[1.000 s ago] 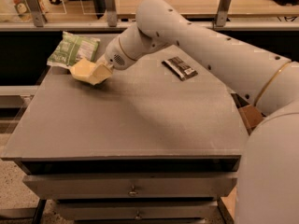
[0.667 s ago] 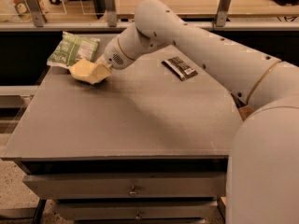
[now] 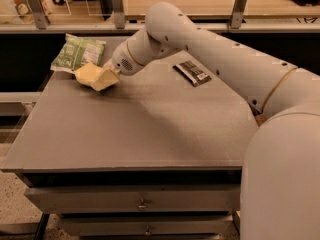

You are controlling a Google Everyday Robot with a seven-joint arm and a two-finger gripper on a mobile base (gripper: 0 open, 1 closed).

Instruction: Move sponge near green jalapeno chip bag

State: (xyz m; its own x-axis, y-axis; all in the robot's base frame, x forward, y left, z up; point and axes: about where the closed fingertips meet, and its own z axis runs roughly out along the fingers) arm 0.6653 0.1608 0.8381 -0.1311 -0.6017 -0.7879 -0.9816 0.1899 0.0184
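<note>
The pale yellow sponge [image 3: 86, 74] is at the table's far left, just in front of the green jalapeno chip bag [image 3: 77, 51] and almost touching its near edge. My gripper [image 3: 104, 79] reaches in from the right and is opening at the sponge's right end, low over the table top. The chip bag lies flat at the back left corner, with part of its near edge hidden behind the sponge.
A small dark brown bar wrapper [image 3: 191, 73] lies at the back right of the grey table [image 3: 140, 129]. My arm [image 3: 220, 54] spans the table's back right. A shelf rail with posts [image 3: 117, 6] runs behind the table. Drawers [image 3: 142, 203] are below the front edge.
The gripper and the sponge have hardly moved, but the gripper is opening. The bag and the wrapper have not moved.
</note>
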